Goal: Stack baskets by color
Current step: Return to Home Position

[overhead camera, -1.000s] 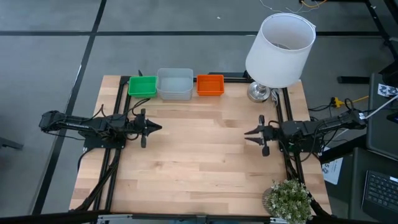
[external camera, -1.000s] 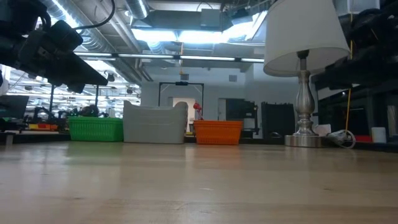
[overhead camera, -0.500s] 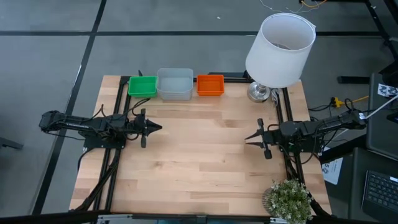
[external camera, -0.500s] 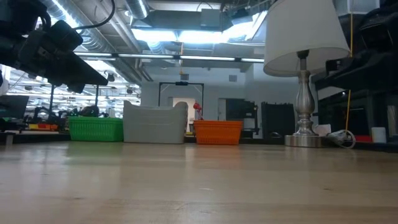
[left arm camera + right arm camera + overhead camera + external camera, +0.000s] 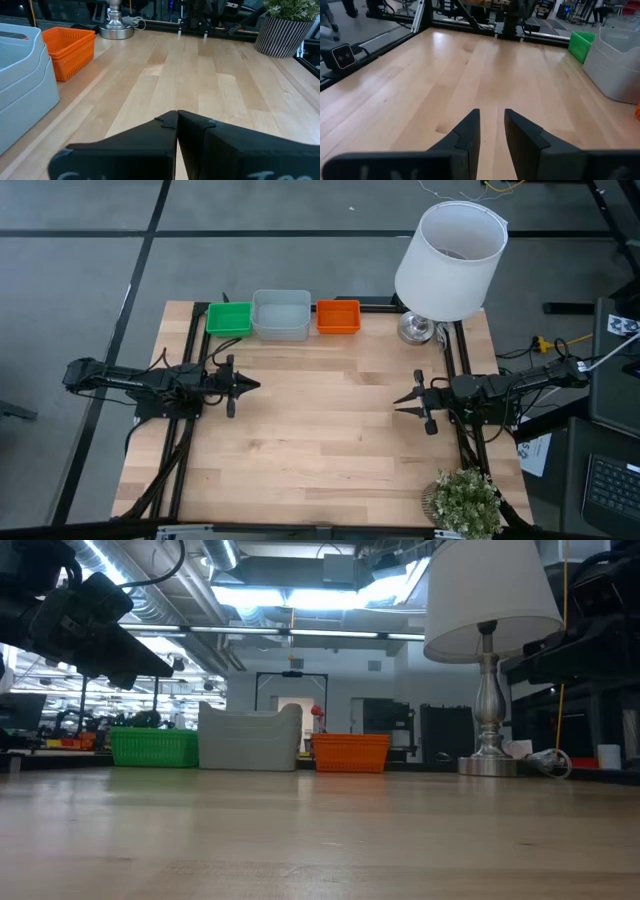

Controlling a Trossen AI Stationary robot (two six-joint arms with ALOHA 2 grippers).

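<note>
Left pincer [image 5: 252, 386] sits at the 9 o'clock edge of the desk [image 5: 320, 450]. Fingers are together, holding nothing, nose aimed toward 3 o'clock. Reads as a park pose: off the work, nothing to carry.

Baskets line the 12 o'clock edge side by side: green stack [image 5: 229, 318] at about 11, grey stack [image 5: 281, 315] next, orange stack [image 5: 338, 317] just past 12. One pile per colour, so the sort looks done. Can't count baskets per pile. Row hugs the far edge, likely to keep the desk's middle free for arm travel.

Lamp [image 5: 448, 260] stands at the 1 o'clock corner near the orange stack, not part of the job.

Right pincer [image 5: 398, 402] sits at the 3 o'clock edge with fingers a narrow gap apart. It's empty and faces 9 o'clock, roughly mirroring the left.

Plant [image 5: 465, 500] is at the 5 o'clock corner.
</note>
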